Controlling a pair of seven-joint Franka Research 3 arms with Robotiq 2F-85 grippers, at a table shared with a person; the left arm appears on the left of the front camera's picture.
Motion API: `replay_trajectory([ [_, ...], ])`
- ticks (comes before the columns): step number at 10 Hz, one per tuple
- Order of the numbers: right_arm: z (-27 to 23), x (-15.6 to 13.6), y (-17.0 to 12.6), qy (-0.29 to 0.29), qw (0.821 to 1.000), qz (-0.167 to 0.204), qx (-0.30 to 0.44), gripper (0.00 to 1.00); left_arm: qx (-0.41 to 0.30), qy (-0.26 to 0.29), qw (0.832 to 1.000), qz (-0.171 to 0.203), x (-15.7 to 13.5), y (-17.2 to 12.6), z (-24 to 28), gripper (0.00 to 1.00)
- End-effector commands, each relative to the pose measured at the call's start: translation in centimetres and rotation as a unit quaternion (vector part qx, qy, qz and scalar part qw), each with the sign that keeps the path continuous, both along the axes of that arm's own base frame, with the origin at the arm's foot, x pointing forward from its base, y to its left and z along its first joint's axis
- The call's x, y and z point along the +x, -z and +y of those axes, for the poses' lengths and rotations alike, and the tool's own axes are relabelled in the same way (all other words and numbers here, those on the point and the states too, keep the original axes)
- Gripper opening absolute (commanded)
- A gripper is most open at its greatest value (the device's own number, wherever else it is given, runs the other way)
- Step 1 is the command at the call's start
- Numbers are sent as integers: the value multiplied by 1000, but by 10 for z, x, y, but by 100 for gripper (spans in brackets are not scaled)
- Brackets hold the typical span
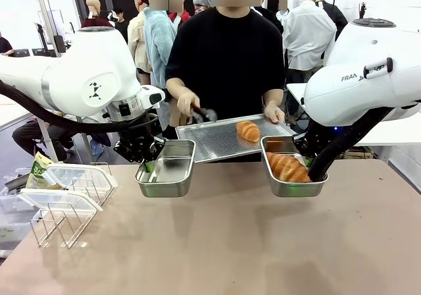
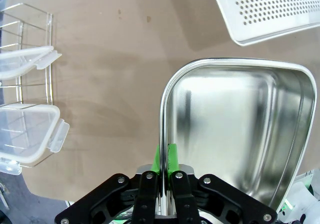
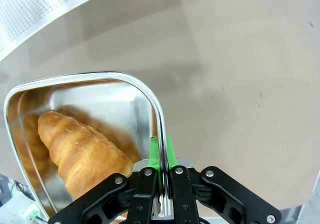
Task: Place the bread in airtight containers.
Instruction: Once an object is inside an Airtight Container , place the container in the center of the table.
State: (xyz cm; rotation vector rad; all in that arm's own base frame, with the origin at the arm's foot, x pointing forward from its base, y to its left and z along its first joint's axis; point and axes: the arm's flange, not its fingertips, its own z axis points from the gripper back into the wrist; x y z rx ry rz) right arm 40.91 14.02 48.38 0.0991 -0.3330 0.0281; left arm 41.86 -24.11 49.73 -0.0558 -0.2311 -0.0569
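Evidently for loading, our left end effector (image 2: pixel 164 159) clamps the empty tin (image 2: pixel 235 129) by its rim, our right end effector (image 3: pixel 161 154) the second tin (image 3: pixel 117 101), holding bread (image 3: pixel 80 149), both near the far edge of the bench (image 1: pixel 217 242).

White arms (image 1: pixel 99 78), black claws (image 2: pixel 166 158), green pads (image 2: pixel 158 159).

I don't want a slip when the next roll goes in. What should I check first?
1. Left gripper, jaws shut on the empty tin's rim: ok.
2. Right gripper, jaws shut on the filled tin's rim: ok.
3. Empty tin has nothing in it: ok.
4. A roll waits on the person's tray: ok.
5. Room beside the bread in the filled tin: cannot tell.
6. Lids off, lying on the rack: ok.
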Motion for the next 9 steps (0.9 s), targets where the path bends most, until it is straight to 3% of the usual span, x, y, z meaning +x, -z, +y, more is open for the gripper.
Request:
replay_trajectory([
  [1, 1, -1, -2, 3, 1000, -2, 3, 0, -2, -1, 1000, -3, 1, -4, 1, 0],
  [9, 1, -1, -2, 3, 1000, -2, 3, 0, -2, -1, 1000, -3, 1, -4, 1, 0],
])
